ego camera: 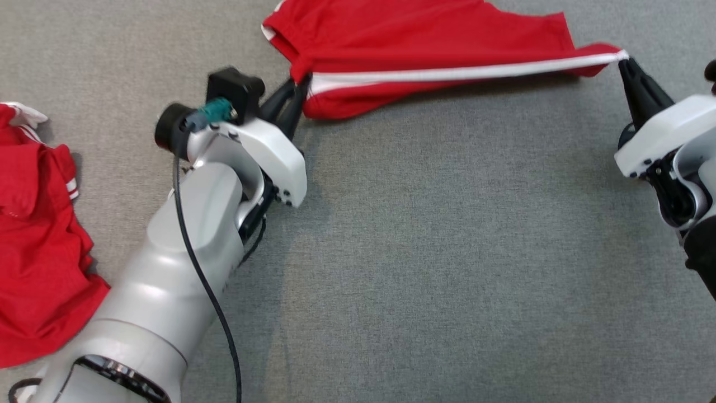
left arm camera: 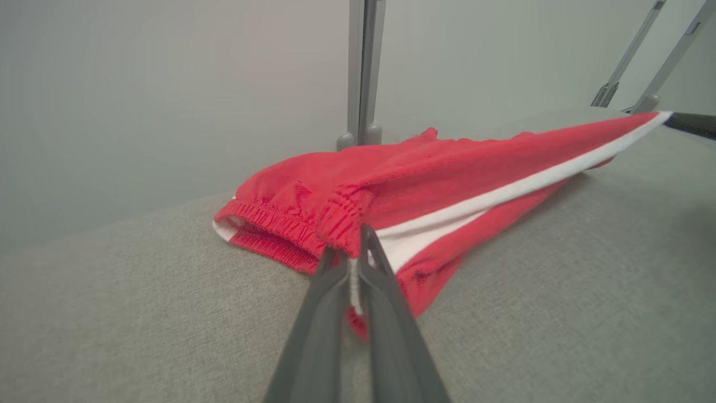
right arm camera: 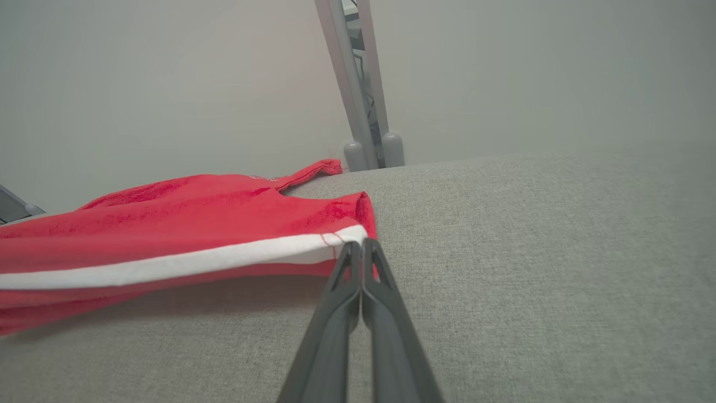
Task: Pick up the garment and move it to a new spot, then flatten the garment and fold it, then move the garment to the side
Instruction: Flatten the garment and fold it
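A grey woven fabric surface point(ego camera: 425, 252) fills the scene. At its far side, centre to right, lies the red cloth garment with a white side stripe point(ego camera: 425, 39), its near edge pulled taut and lifted between both grippers. A second crumpled red garment point(ego camera: 39, 246) sits at the near left, well apart. The left gripper point(ego camera: 299, 89) is clamped on the elastic waistband end point(left arm camera: 268, 229); the right gripper point(ego camera: 623, 60) is pinched tight on the stripe's hem corner

matt red cloth garment point(ego camera: 425, 39); rough grey woven surface point(ego camera: 447, 252); glossy plastic forearm point(ego camera: 168, 291).
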You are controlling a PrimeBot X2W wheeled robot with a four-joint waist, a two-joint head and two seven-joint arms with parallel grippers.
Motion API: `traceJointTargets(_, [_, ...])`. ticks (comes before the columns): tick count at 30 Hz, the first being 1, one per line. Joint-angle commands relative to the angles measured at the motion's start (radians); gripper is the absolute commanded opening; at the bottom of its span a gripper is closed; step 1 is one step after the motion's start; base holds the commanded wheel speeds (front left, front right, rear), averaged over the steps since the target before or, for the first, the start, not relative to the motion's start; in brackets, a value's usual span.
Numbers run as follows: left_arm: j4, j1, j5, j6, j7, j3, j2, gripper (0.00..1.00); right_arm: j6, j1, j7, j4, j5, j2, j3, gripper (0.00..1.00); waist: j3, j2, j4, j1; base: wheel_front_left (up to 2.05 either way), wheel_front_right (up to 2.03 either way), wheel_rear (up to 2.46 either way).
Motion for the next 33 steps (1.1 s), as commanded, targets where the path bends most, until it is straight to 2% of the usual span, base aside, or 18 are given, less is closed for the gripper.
traceJointTargets(1, [0.006,0.015,-0.008,-0.002,-0.004,-0.011,0.006,0.0,0.0,0.015,0.0,0.005,0.007,-0.013,0.01,0.0,-0.022,0.0,0.012,0.0,0.0,0.0,0.0])
traceJointTargets(7, [0.038,0.079,0.006,-0.004,-0.004,-0.141,0.007,0.0,0.0,0.055,-0.005,0.011,0.027,-0.049,0.118,0.0,-0.066,0.0,0.027,0.0,0.0,0.0,0.0])
traceJointTargets(15, [0.063,0.147,-0.017,-0.003,0.042,-0.269,0.007,0.0,0.0,0.078,0.014,0.027,0.049,-0.081,0.25,0.0,-0.125,0.0,0.031,0.0,0.0,0.0,0.0])
traceJointTargets(24, [0.083,0.192,-0.062,-0.004,0.07,-0.345,0.008,0.0,0.0,0.108,0.108,-0.002,0.128,-0.128,0.366,0.0,-0.202,0.0,0.029,0.0,0.0,0.0,0.0])
traceJointTargets(33, [0.051,0.265,-0.144,-0.004,0.108,-0.436,0.015,0.0,0.0,0.18,0.273,-0.154,0.27,-0.232,0.478,0.0,-0.302,0.0,0.043,0.0,0.0,0.0,0.0])
